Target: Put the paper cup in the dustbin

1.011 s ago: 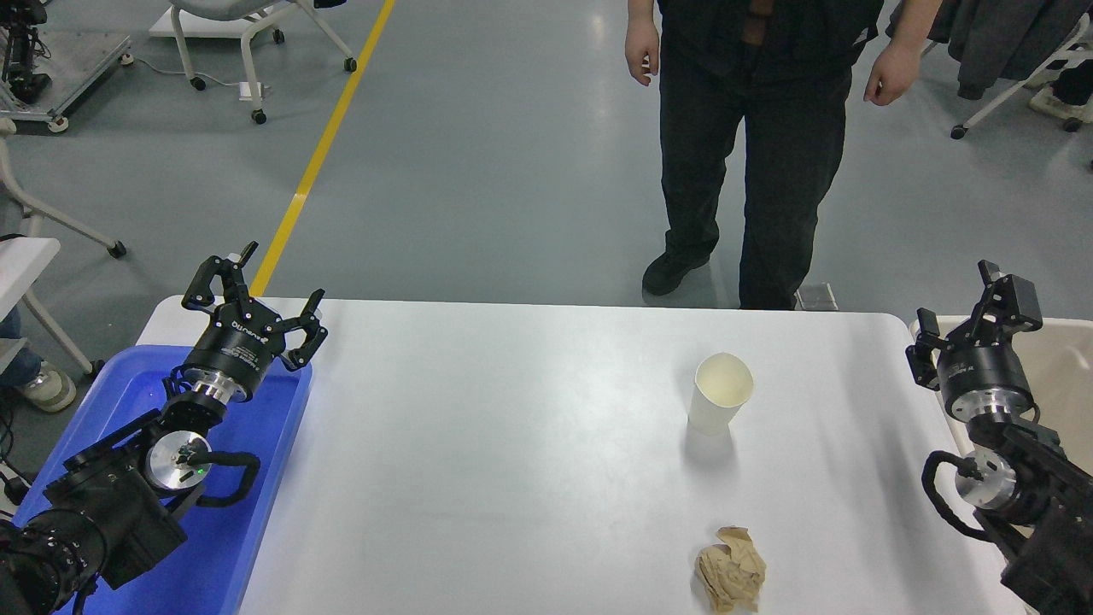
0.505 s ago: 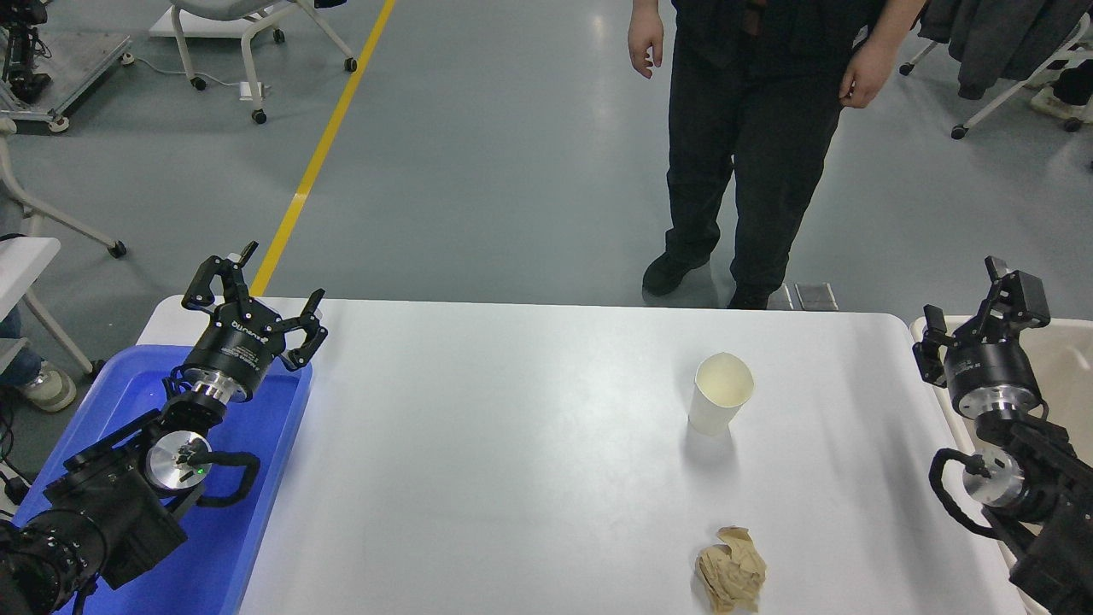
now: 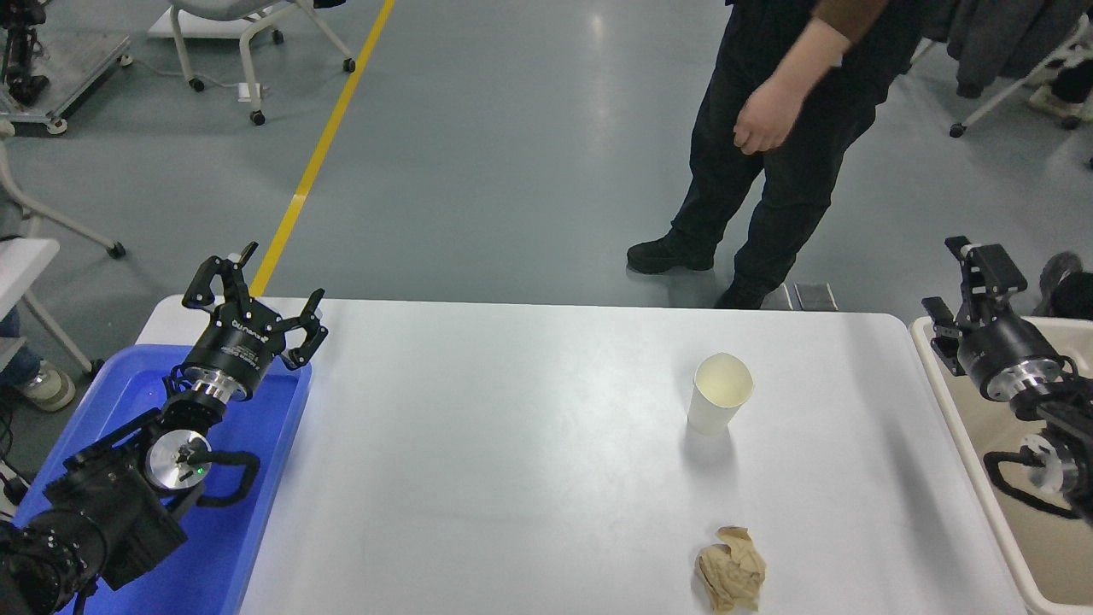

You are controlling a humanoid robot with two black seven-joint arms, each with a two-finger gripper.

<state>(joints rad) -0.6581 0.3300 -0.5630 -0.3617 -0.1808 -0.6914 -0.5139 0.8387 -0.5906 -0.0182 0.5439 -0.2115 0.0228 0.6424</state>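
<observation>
- I see the paper cup (image 3: 721,395) standing upright on the white table (image 3: 512,478), right of the middle, mouth up, its cream inside showing and nothing touching it.
- A crumpled brown paper ball (image 3: 730,568) lies nearer to me, almost straight below the cup and well apart from it.
- The dustbin (image 3: 973,478) sits off the table's right edge; I get only its left rim and part of the beige inside, the rest cut off by the frame.
- My right gripper (image 3: 961,278) hangs over the bin's far left corner, well to the right of the cup and clear of it. Its fingers stand apart, holding nothing, pointing away from me.
- Much of the right arm runs out of the picture at the right edge.
- My left gripper (image 3: 256,282) is parked at the lower left above the blue tray (image 3: 265,512), fingers spread wide and empty, far from the cup.
- A person (image 3: 786,111) stands beyond the far side of the table, cut off at the top; one hand (image 3: 760,126) hangs loose.
</observation>
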